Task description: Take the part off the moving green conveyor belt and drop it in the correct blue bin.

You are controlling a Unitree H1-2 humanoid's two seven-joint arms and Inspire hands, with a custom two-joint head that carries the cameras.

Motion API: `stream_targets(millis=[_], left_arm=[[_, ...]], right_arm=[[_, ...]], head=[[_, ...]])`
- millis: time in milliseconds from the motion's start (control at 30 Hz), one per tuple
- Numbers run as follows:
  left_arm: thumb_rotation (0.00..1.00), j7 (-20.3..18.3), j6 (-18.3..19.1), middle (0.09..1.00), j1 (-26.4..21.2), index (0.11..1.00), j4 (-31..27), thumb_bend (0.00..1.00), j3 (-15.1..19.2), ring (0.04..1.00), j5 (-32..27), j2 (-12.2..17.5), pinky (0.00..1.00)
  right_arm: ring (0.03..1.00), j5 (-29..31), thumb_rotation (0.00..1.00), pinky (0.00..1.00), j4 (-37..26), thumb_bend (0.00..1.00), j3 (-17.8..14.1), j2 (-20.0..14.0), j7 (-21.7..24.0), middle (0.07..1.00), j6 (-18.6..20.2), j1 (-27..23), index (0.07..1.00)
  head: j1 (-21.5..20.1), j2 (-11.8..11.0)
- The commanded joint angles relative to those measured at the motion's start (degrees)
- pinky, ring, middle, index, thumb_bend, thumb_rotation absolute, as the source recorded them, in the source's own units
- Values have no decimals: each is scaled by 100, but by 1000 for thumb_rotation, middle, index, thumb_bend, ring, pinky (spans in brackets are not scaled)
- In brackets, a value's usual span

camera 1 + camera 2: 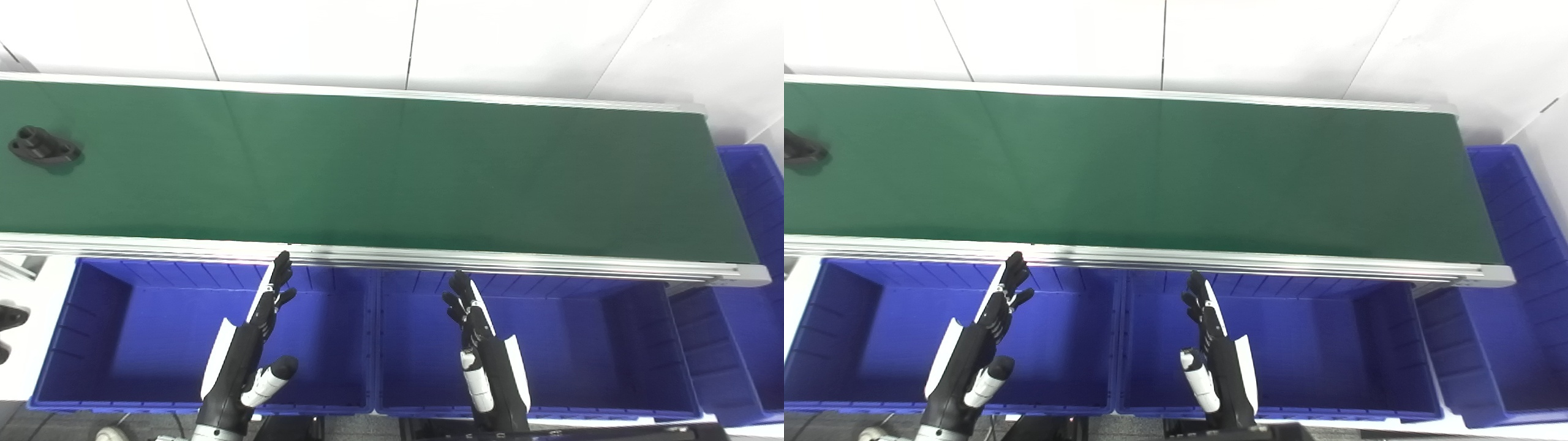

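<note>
Both hands were empty when I checked the feed: my left hand [254,343] hung over the left blue bin [92,343] with fingers spread and thumb out, and my right hand [484,349] hovered over the middle blue bin [582,343], fingers straight and apart. Each sat just short of the conveyor belt's [392,171] near rail. The part [43,147], a dark moulded piece, lay at the belt's far left end, well apart from either hand and towards the belt's back edge.

My worry was timing. I judged a late reach would let the part ride past towards the third blue bin [753,245] at the belt's right end. Reaching that far over the belt could also knock it sideways instead of closing on it. I could not tell which bin was correct.
</note>
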Motion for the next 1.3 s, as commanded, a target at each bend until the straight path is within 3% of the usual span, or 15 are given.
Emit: stream_targets(millis=[0, 1267], left_arm=[[964, 64, -183, 1000, 18, 1000, -160, 897, -4, 985, -48, -6, 918], [954, 12, -152, 1000, 8, 1000, -145, 897, -20, 985, -105, 30, 925]], right_arm=[[925, -74, 1000, 931, 32, 903, 259, 381, 53, 956, -296, 52, 970], [928, -125, 1000, 925, 17, 868, 268, 391, 94, 961, -218, 64, 976]], head=[[6, 1], [-48, -7]])
